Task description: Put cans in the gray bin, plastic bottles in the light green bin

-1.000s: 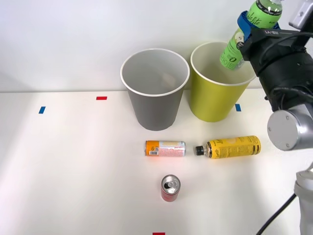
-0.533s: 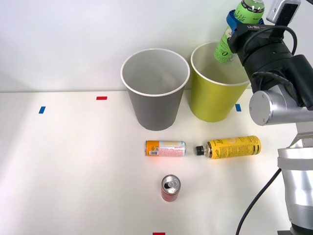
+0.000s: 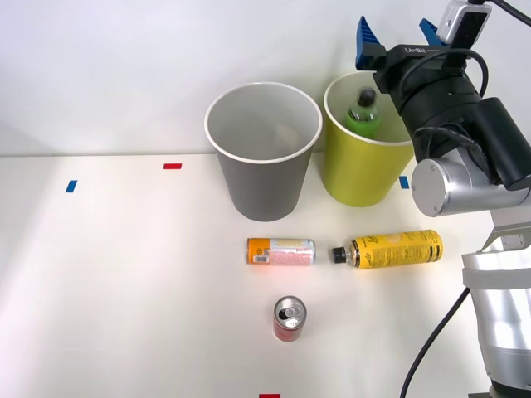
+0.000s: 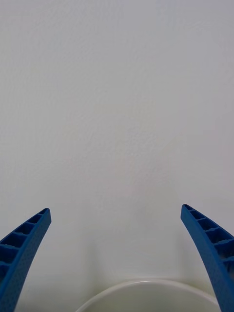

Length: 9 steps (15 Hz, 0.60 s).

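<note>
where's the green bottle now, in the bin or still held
In the bin. The green bottle sits inside the light green bin, and the right gripper above it is open and empty.

The black-and-silver right arm (image 3: pixel 465 157) is raised at the front view's right side, its wrist held high. The right gripper (image 3: pixel 397 33) is spread wide, its two blue ribbed fingers (image 4: pixel 24 243) set far apart with nothing between them.

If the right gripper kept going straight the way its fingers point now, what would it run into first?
Probably the white wall. The open right gripper hangs above the light green bin, fingers aimed past its far rim at the wall, with nothing visible between. How far off the wall is cannot be judged.
</note>
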### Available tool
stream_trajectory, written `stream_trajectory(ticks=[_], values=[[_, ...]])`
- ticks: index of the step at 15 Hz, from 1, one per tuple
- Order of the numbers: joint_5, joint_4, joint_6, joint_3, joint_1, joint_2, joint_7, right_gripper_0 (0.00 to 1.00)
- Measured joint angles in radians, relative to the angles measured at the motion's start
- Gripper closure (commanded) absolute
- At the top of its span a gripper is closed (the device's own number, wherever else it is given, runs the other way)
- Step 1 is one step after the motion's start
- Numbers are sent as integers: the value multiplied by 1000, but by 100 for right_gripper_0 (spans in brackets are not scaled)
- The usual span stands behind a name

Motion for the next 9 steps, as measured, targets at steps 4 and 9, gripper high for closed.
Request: stream_trajectory(ticks=[4, 9], values=[[4, -17, -28, 38, 40, -39, 8, 0], [-5, -339, -38, 84, 360, -108, -5, 0]])
